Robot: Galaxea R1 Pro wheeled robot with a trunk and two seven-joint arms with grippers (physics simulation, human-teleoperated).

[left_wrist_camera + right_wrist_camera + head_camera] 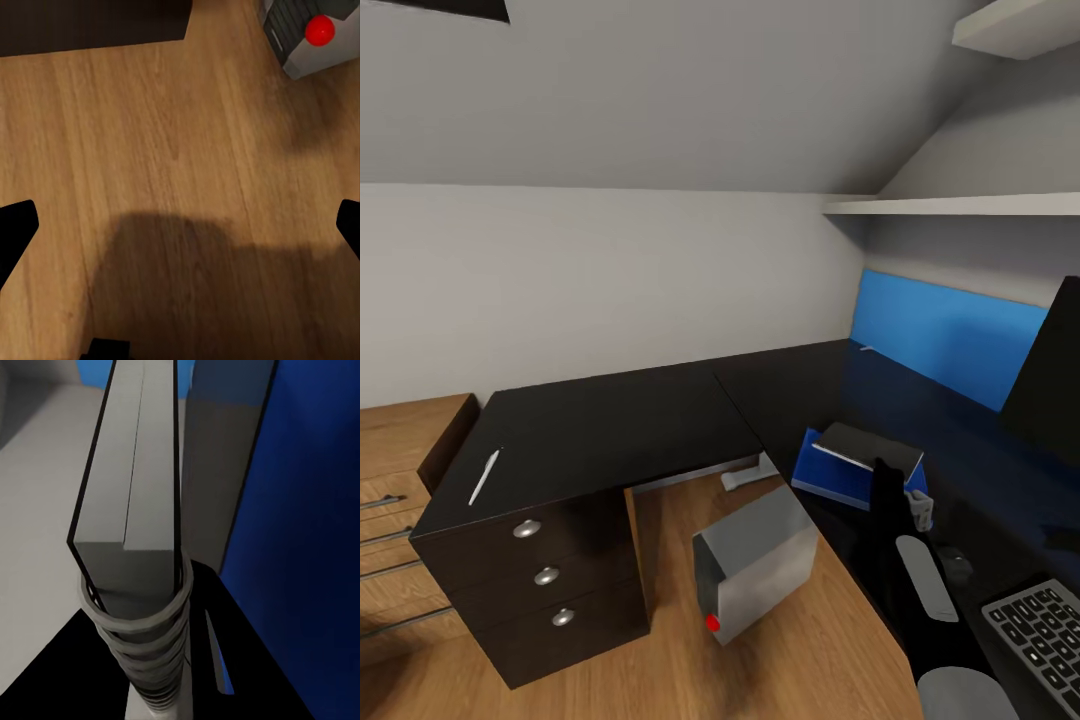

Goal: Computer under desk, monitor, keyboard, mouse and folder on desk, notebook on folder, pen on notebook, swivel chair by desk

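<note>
Reaching forward over the desk [610, 430], your right arm runs up the head view's right side as a dark limb, and your right gripper [913, 500] sits at the near edge of the notebook [865, 447]. That dark notebook is tilted over the blue folder [840, 480], which is on the black desktop. In the right wrist view you see what the head camera hides: the notebook [135, 480] edge-on with its wire spiral [142, 637] close to the lens and the folder [300, 510] behind it; whether the fingers are clamped on it, you cannot tell.

Your left gripper [180, 225] hangs over the wooden floor [150, 135] with both dark fingertips [15, 225] spread wide, nothing between them. That view catches the computer [319, 37] and its red button; the head view shows it [755, 560] tilted on the floor beside the drawers [545, 570]. The pen [484, 476] lies on the desk's left wing; the keyboard [1040, 625] is at your lower right, near the mouse [957, 565].
</note>
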